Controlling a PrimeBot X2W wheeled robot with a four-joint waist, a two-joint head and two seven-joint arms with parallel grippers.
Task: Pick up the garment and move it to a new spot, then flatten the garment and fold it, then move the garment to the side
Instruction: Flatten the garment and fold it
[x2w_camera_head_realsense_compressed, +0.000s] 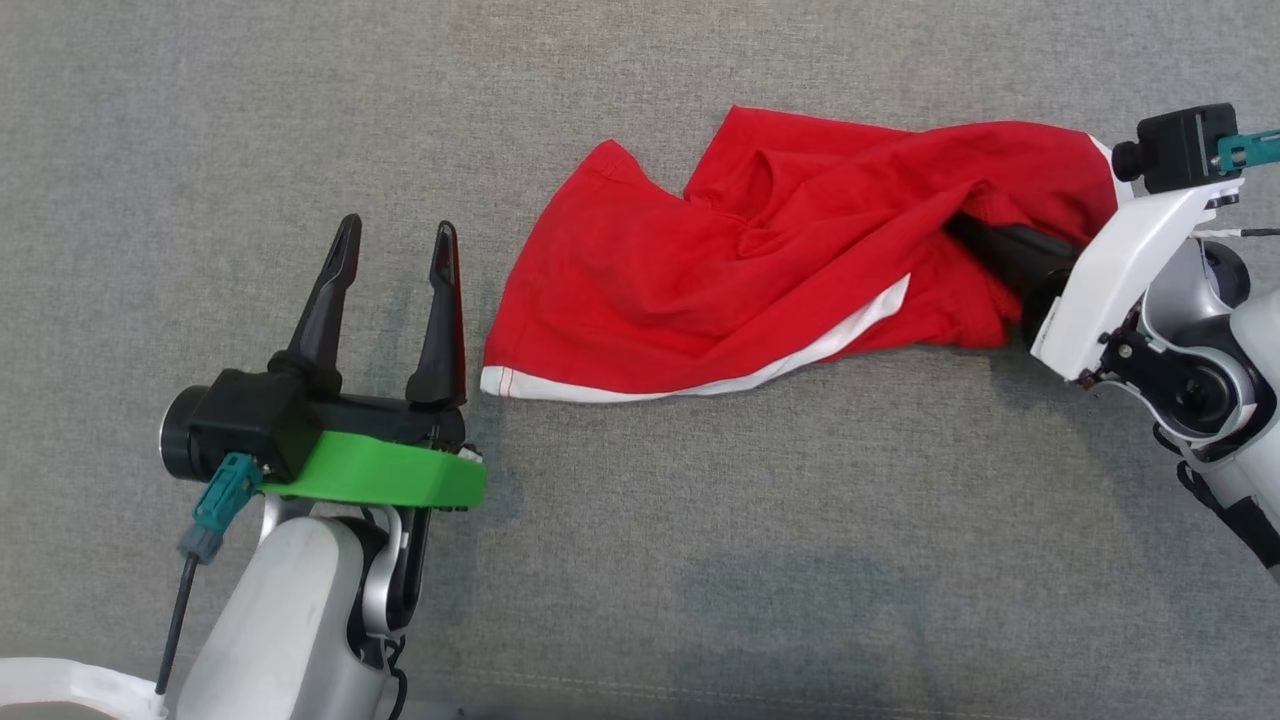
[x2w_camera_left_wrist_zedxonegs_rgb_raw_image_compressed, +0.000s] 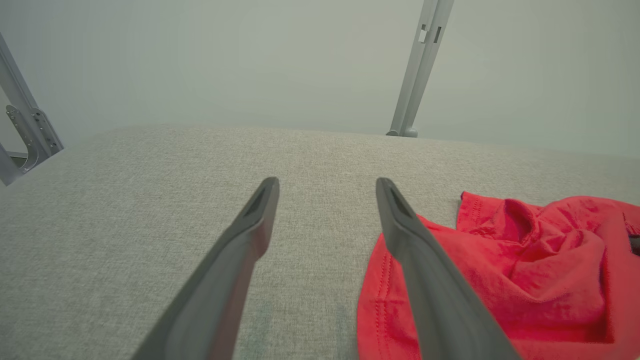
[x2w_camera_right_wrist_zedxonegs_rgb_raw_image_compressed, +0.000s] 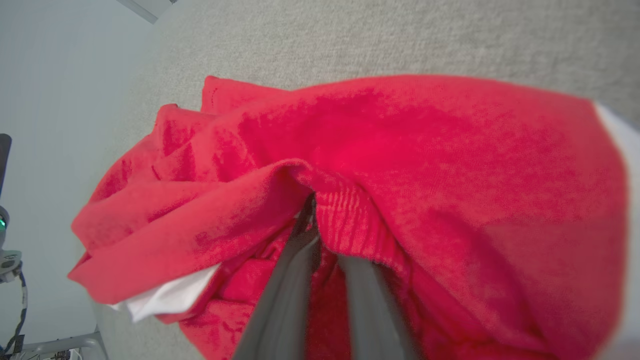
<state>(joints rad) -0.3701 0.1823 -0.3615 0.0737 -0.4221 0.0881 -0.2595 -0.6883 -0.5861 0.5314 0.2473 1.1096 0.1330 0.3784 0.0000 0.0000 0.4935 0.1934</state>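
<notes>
Garment (x2w_camera_head_realsense_compressed: 760, 270): red, crumpled (white trim), on grey counter (x2w_camera_head_realsense_compressed: 700, 520), right of centre.
Left jaws: spread, empty, just left of it.
Right jaws: pinching its right end.

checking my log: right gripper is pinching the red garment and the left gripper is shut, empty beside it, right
Not quite. The left gripper is open, not shut: the left wrist view shows its fingers spread wide, empty beside the red garment. The right gripper is indeed pinching the garment.

Head looks down; wrists sit low (all share garment (x2w_camera_head_realsense_compressed: 800, 230))
</notes>
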